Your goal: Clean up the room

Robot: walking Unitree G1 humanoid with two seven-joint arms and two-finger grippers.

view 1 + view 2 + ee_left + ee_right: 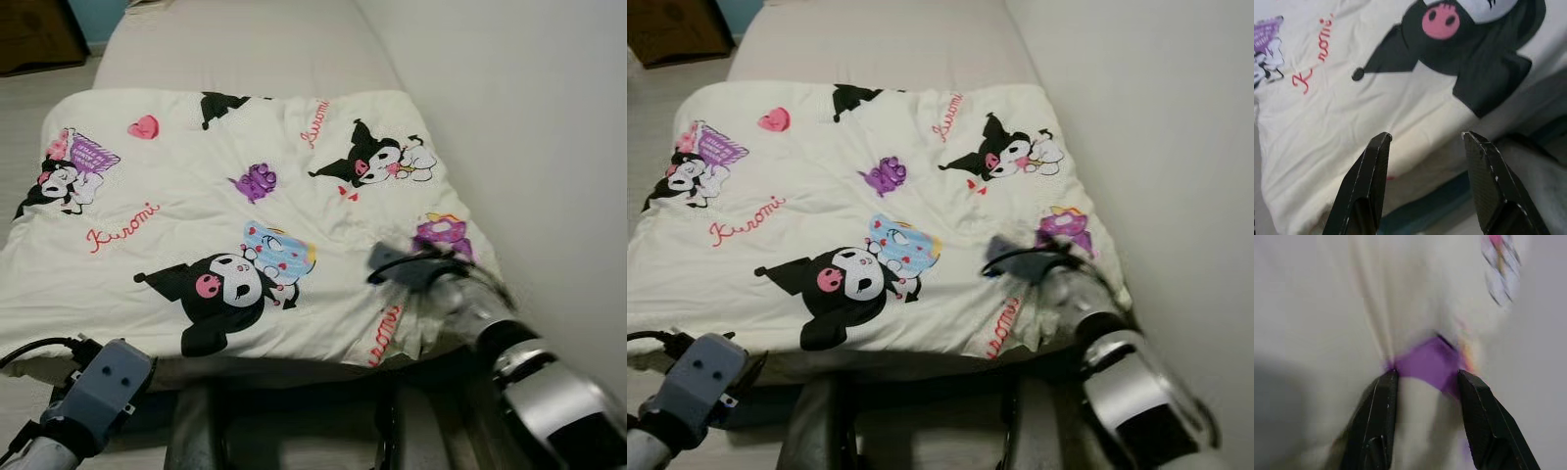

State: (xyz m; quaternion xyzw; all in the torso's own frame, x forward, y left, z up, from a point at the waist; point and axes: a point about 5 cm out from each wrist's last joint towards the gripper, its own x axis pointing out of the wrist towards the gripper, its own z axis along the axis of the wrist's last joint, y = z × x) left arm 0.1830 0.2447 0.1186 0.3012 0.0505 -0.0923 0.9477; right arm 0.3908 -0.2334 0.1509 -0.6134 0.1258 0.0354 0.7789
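Note:
A white quilt [176,186] printed with black cartoon figures and red lettering lies spread over the near half of a bed [245,49]. At the quilt's near right corner, next to a purple print [441,233], my right gripper [407,266] is blurred. In the right wrist view this gripper [1425,377] has a bunched fold of quilt with purple print [1425,363] between its fingers. My left gripper [1425,137] hovers open just above the quilt's near edge [1415,161], left of the big black figure [220,289], holding nothing.
A white wall [529,147] runs close along the bed's right side. Pale floor [24,108] and a dark brown cabinet [34,34] lie at the far left. The bed's dark base [294,401] is right in front of me.

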